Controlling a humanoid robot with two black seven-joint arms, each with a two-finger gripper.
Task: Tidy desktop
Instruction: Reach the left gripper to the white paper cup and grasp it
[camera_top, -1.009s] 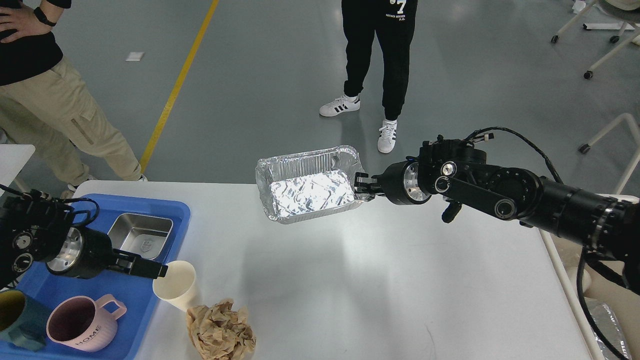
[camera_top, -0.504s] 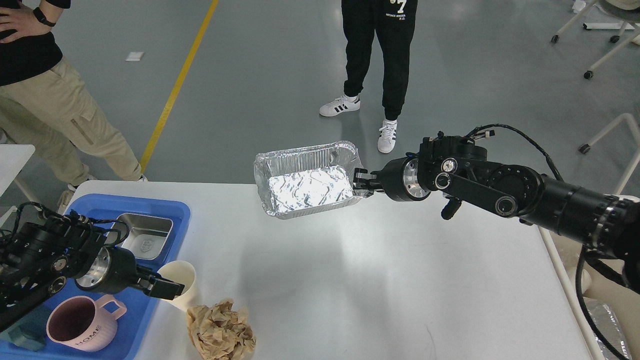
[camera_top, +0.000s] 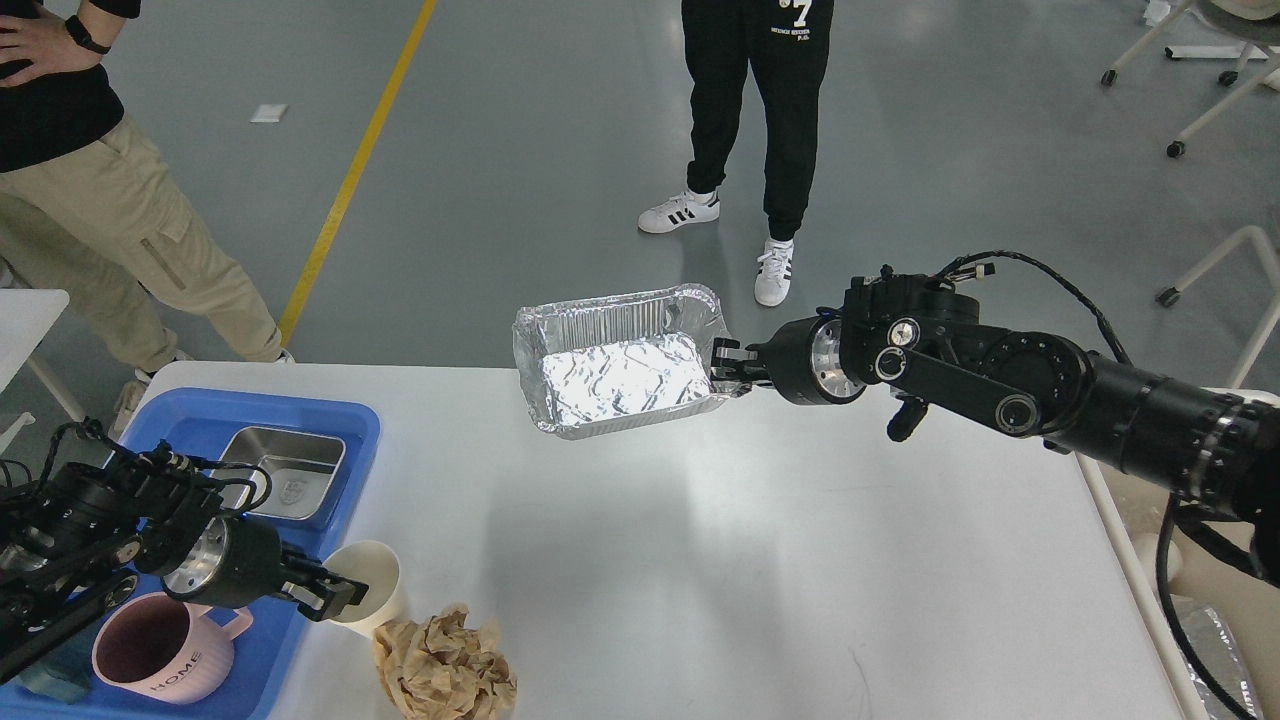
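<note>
Table (camera_top: 720, 560), white w/ rounded corners, is filling the lower view. Blue tray (camera_top: 330, 425) is sitting at its left edge, holding a steel dish (camera_top: 285, 470) and pink mug (camera_top: 160, 660). Right gripper (camera_top: 722, 372) is holding a foil pan (camera_top: 620, 365) by its right rim, fingers clamped, over the far edge. Left gripper (camera_top: 340, 597) is at the paper cup (camera_top: 375, 598) rim; whether it is gripping can't be told. Crumpled brown paper (camera_top: 445, 665) is lying just beside the cup.

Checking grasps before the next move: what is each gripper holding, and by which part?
The right gripper pinches the foil tray by its right-end rim. The left gripper is at the paper cup's rim; whether it grips cannot be told.
</note>
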